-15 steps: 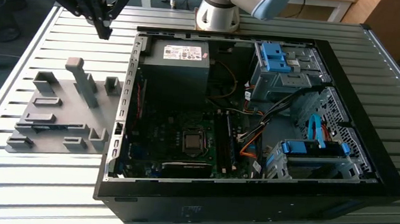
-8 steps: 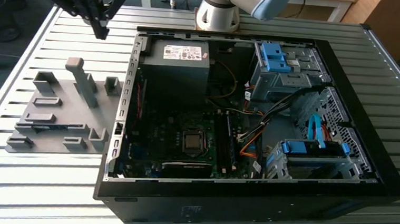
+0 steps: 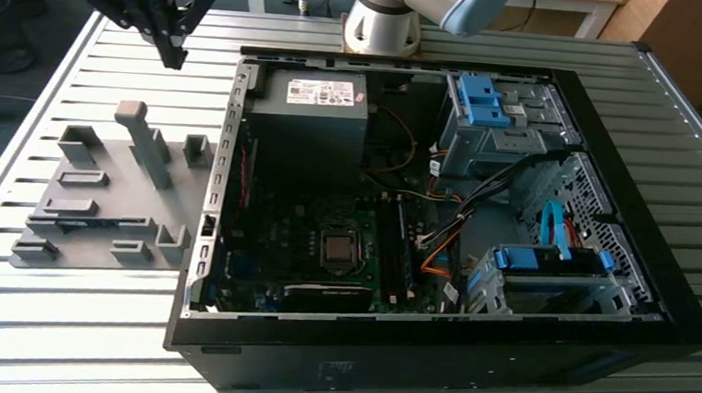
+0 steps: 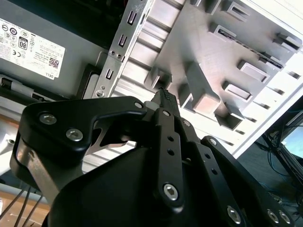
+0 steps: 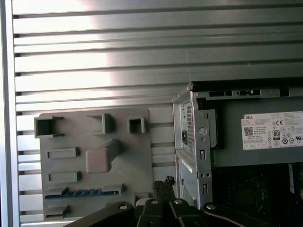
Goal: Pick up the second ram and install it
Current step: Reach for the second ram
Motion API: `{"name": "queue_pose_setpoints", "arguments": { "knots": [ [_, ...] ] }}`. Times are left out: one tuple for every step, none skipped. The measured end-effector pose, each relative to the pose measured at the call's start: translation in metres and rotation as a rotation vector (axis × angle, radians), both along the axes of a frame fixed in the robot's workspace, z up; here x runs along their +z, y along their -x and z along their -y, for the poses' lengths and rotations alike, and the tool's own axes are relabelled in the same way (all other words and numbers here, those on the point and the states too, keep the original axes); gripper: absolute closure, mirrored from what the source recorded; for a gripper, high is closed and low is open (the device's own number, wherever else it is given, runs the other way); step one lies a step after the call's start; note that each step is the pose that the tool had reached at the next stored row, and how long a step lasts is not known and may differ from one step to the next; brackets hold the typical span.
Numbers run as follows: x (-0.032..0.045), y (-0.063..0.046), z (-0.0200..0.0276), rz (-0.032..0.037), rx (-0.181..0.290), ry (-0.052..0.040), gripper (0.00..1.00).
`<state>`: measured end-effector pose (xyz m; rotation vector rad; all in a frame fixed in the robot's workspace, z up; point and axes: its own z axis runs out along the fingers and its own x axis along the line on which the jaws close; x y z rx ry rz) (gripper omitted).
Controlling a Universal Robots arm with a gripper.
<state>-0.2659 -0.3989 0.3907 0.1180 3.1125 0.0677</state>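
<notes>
One module is my concern. The second ram (image 5: pixel 78 193) shows as a thin blue strip seated in a long slot of the grey holder tray (image 5: pixel 137 161). The tray sits on the slatted desk (image 5: pixel 142 56), just beside the open computer case (image 3: pixel 377 356).

In the exterior view the gripper (image 3: pixel 175 54) hangs high over the desk past the tray's far end, well apart from the strip. Its jaws are closed together on nothing, so I judge the pick not yet begun.

To do it well I would spread the jaws before descending. I would turn the wrist so they close across the board's thin faces rather than along its length, and centre on the strip's middle so it lifts level. The slot walls stand close to the board, so a straight vertical approach matters; a skewed one could wedge it. The tall post (image 3: pixel 144 140) on the tray stands near the path, and I'd keep clear of it.
</notes>
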Motion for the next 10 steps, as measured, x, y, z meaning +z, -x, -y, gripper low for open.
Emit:
{"name": "queue_pose_setpoints", "arguments": {
  "knots": [
    [0.0, 0.0006, 0.0, 0.0, 0.0, 0.0001, 0.89],
    [0.0, 0.0011, 0.0, 0.0, 0.0, 0.0001, 0.89],
    [-0.0001, 0.0018, 0.0, 0.0001, 0.0, 0.0, 0.89],
    [-0.0001, 0.0025, 0.0, 0.0, 0.0, 0.0001, 0.89],
    [-0.0001, 0.0032, 0.0, -0.0001, 0.0, 0.0001, 0.89],
    [-0.0002, 0.0039, 0.0, 0.0, 0.0, 0.0, 0.89],
    [-0.0002, 0.0046, 0.0, 0.0, 0.0, 0.0, 0.89],
    [-0.0002, 0.0053, 0.0, 0.0, 0.0, 0.0, 0.89],
    [-0.0002, 0.006, 0.0, 0.0, 0.0, 0.0, 0.89],
    [-0.0003, 0.0065, 0.0, 0.0001, 0.0, 0.0, 0.89]
  ]
}}
